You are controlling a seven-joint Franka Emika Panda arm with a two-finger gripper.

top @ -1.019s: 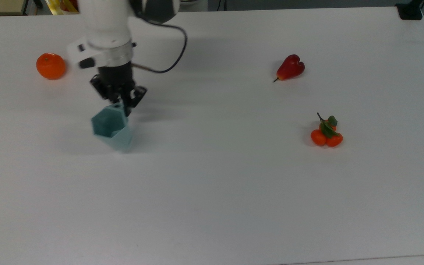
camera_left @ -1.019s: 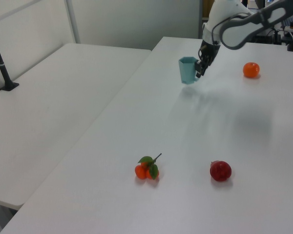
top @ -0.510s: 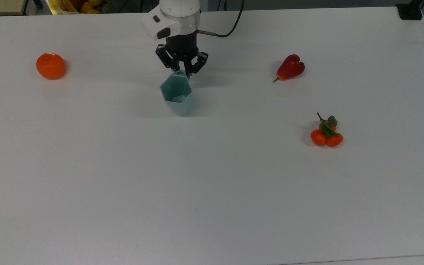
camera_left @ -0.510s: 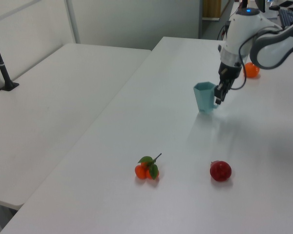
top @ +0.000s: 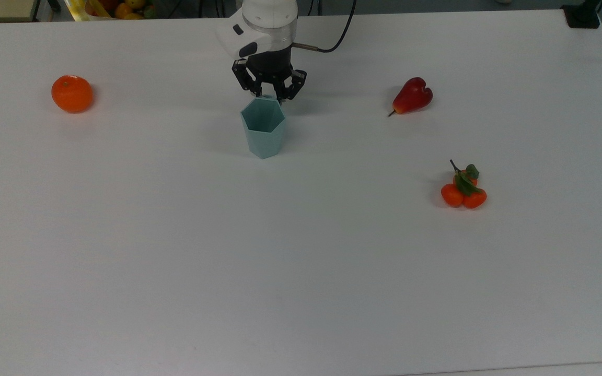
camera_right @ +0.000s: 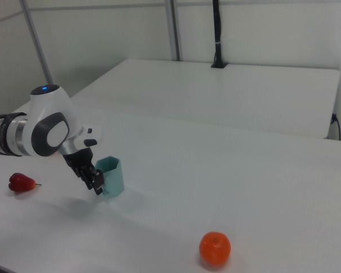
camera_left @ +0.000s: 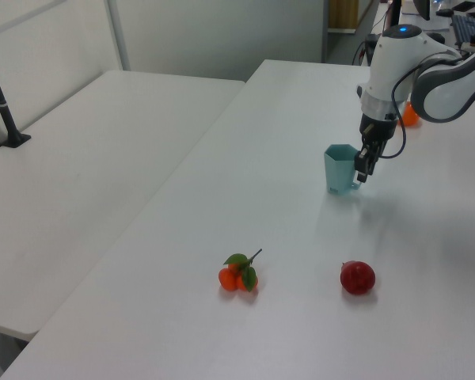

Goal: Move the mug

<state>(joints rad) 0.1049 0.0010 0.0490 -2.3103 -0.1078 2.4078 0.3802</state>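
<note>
A: Standing upright on the table (top: 301,292), the mug (top: 263,127) sits right beside the gripper (top: 269,95), whose fingers look spread at its loop tab.

B: Released, then?

A: I judge so; only the retreat seems left. Farther out in the top view, the red fruit (top: 412,96) lies to the gripper's right, the orange (top: 72,93) well off to its left.

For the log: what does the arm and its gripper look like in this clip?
The arm is glossy white with rounded grey joint covers and a small blue light on top. A black cable runs off the wrist. The gripper is black, with bare linkage fingers.
</note>
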